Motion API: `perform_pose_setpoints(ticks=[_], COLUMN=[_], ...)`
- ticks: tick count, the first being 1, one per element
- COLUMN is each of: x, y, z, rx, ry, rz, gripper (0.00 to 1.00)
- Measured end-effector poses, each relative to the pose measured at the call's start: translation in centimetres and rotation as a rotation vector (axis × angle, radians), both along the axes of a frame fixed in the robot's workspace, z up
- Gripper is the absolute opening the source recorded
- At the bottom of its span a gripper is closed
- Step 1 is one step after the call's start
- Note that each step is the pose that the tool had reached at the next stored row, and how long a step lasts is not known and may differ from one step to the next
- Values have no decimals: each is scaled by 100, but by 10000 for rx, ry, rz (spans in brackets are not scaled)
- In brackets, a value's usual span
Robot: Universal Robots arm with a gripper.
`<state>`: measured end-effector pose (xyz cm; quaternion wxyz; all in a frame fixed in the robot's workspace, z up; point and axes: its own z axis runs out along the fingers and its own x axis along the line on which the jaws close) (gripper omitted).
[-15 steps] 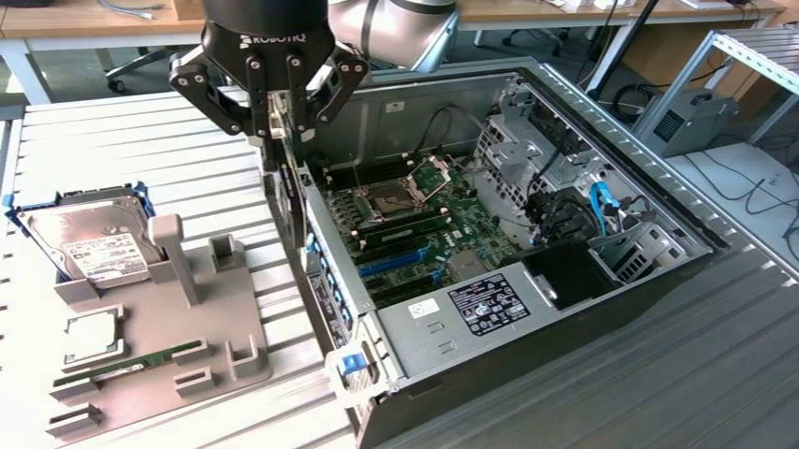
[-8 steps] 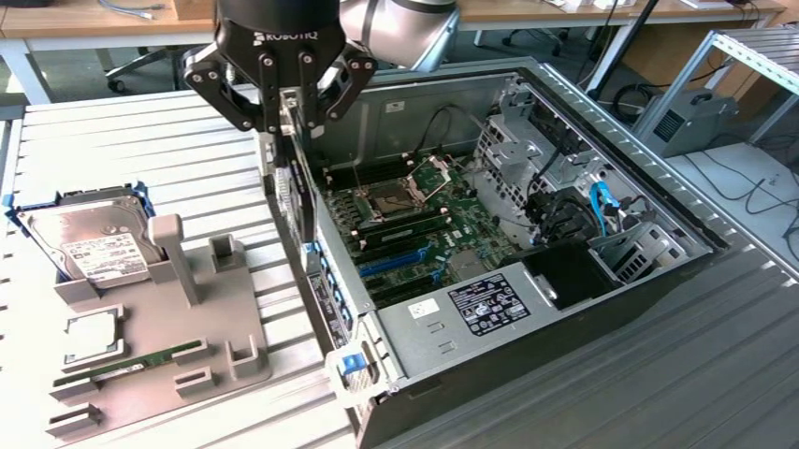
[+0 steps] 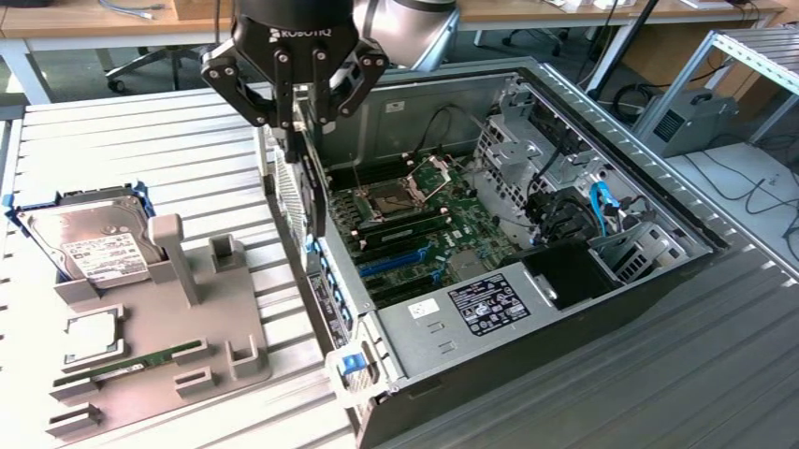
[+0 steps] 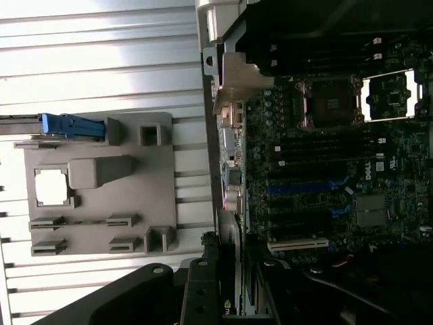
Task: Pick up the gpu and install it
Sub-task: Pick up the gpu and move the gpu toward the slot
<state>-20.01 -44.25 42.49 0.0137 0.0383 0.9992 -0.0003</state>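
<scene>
My gripper (image 3: 297, 120) is shut on the gpu (image 3: 303, 192), a thin black card with a silver bracket. The card hangs edge-down from the fingers. It hovers over the open computer case (image 3: 699, 234), right above the case wall on the exterior view's left. Its lower end is still up at that wall, to the left of the motherboard (image 3: 437, 224), the CPU socket and the blue expansion slots (image 3: 397, 263). In the wrist view the gpu (image 4: 235, 277) shows edge-on between the dark fingers (image 4: 203, 291), with the motherboard (image 4: 325, 156) and a blue slot (image 4: 308, 186) beyond.
On the slatted table, on the exterior view's left, a grey parts fixture (image 3: 175, 327) carries a silver hard drive (image 3: 94, 248) in a blue frame and a green memory stick (image 3: 138, 363). Drive cages and cables fill the case's far side.
</scene>
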Motion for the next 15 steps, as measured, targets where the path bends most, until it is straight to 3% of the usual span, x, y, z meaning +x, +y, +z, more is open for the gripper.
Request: perform_pose_setpoints(ticks=[15], x=[153], y=[7], z=[-2], rx=[-5], ry=[-1], rz=[0], gripper=[26])
